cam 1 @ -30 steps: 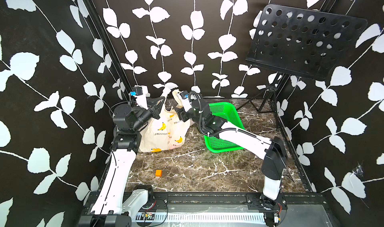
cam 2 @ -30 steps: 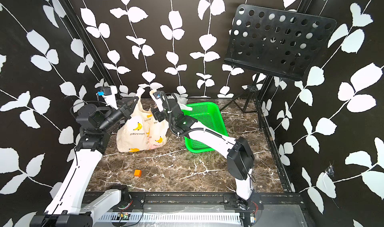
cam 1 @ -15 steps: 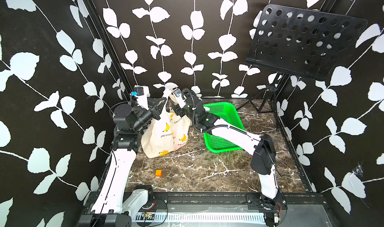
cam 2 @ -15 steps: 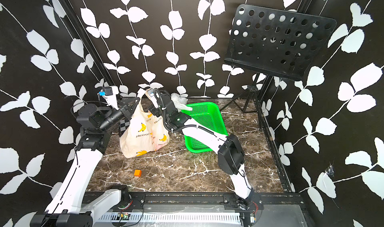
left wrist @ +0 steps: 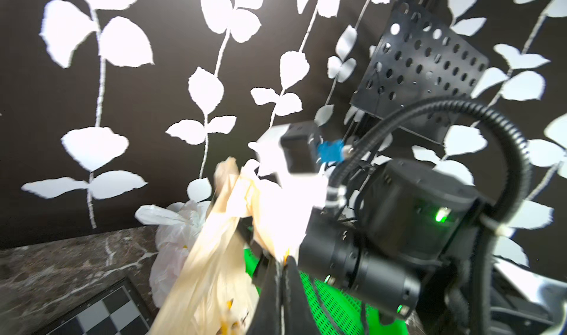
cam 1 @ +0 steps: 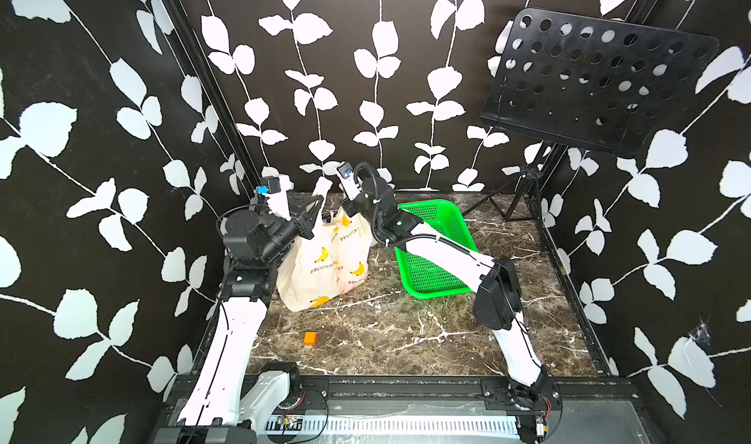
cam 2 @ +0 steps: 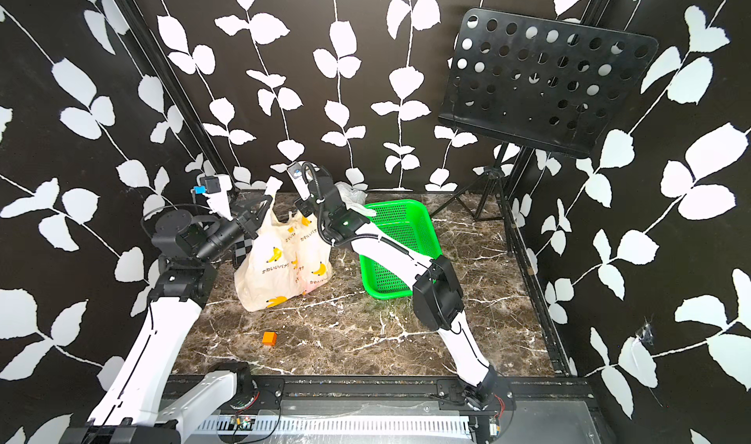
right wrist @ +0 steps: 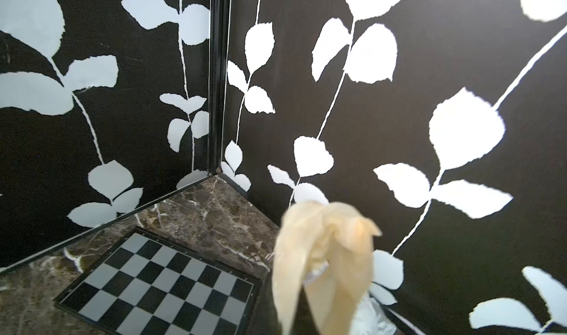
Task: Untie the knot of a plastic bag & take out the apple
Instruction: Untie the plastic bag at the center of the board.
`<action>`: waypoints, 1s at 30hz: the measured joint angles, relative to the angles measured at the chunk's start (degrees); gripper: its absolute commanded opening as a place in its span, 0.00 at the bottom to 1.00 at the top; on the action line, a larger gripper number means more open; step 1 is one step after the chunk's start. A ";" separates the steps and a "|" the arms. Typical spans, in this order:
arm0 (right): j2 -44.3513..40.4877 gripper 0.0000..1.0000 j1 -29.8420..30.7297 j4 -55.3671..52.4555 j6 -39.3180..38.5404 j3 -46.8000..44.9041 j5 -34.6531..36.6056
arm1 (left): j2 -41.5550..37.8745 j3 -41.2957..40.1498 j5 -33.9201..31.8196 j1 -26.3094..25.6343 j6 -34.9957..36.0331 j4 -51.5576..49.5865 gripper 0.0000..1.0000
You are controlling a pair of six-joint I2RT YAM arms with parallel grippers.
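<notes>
A cream plastic bag (cam 1: 321, 263) printed with bananas stands upright at the left of the marble table in both top views. My left gripper (cam 1: 313, 209) is shut on its left handle; in the left wrist view the jaws (left wrist: 282, 264) are pressed together on the thin plastic. My right gripper (cam 1: 346, 212) is shut on the right handle, whose crumpled end (right wrist: 325, 250) fills the front of the right wrist view and hides the jaws. The two handles stand apart and I see no knot between them. The apple is hidden inside the bag.
A green mesh basket (cam 1: 437, 255) lies right of the bag, under my right arm. A small orange cube (cam 1: 310, 337) sits on the table in front. A checkerboard (right wrist: 159, 275) and a white plastic bag (cam 2: 350, 194) lie behind. A black music stand (cam 1: 593, 84) rises at the back right.
My right gripper stayed shut on the bag's right handle and moved a little back and left with it. The bag was already upright and has barely changed shape. The left gripper stayed shut.
</notes>
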 measured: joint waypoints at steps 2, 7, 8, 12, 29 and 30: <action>0.00 0.00 -1.38 0.39 1.75 1.60 -1.68 | -0.57 -1.53 -3.89 0.00 -0.31 0.26 0.00; 1.49 0.00 -4.81 0.31 7.10 10.16 -6.19 | 1.40 -2.60 -14.56 0.00 -0.83 2.23 0.00; 2.69 0.00 -5.38 0.22 8.37 13.70 -7.32 | 2.29 -2.38 -17.03 0.00 -0.59 2.80 0.00; 8.28 0.00 -7.02 -1.29 12.76 28.68 -11.58 | 4.31 -1.88 -22.80 0.02 0.70 4.76 0.00; -17.11 0.00 -5.18 11.04 25.20 -26.60 -23.12 | -14.01 -18.21 -23.34 0.04 -4.04 -11.06 0.22; -18.88 0.00 -4.68 11.23 25.33 -30.03 -22.82 | -15.17 -18.18 -23.19 0.04 -4.63 -13.05 0.28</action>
